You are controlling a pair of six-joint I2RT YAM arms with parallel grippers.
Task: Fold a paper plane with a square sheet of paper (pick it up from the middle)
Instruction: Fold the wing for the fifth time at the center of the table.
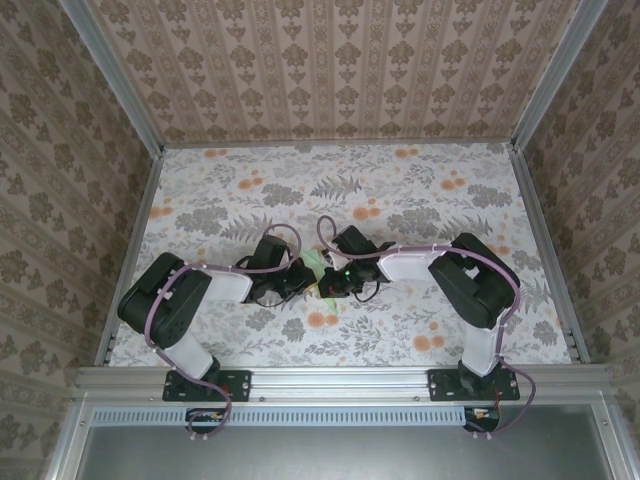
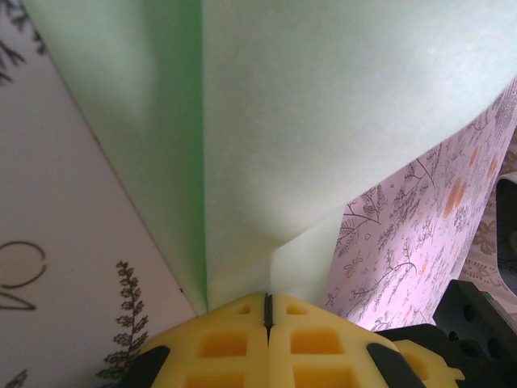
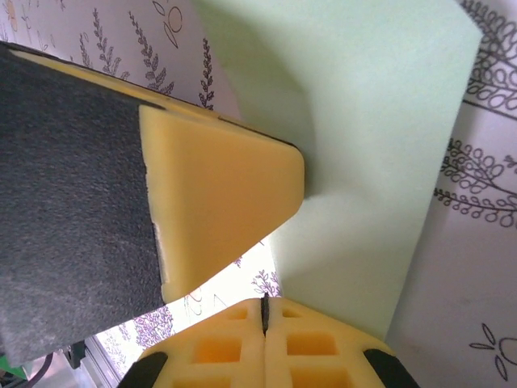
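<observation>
The square sheet of paper (image 1: 318,264) is pale mint green and is held up off the floral table between the two grippers at mid-table. In the left wrist view the sheet (image 2: 323,121) rises from my left gripper (image 2: 267,301), bent along one sharp vertical crease. The yellow jaws are pressed together on its bottom edge. In the right wrist view the sheet (image 3: 380,145) runs down into my right gripper (image 3: 263,305), also shut on its edge. One left-gripper finger (image 3: 218,202) presses against the paper there. From above, left gripper (image 1: 308,275) and right gripper (image 1: 330,280) nearly touch.
The floral tabletop (image 1: 400,190) spreads behind and to both sides of the arms. Patterned walls (image 1: 330,70) enclose it at the back and sides, with aluminium posts at the corners. A metal rail (image 1: 340,380) carries both arm bases along the near edge.
</observation>
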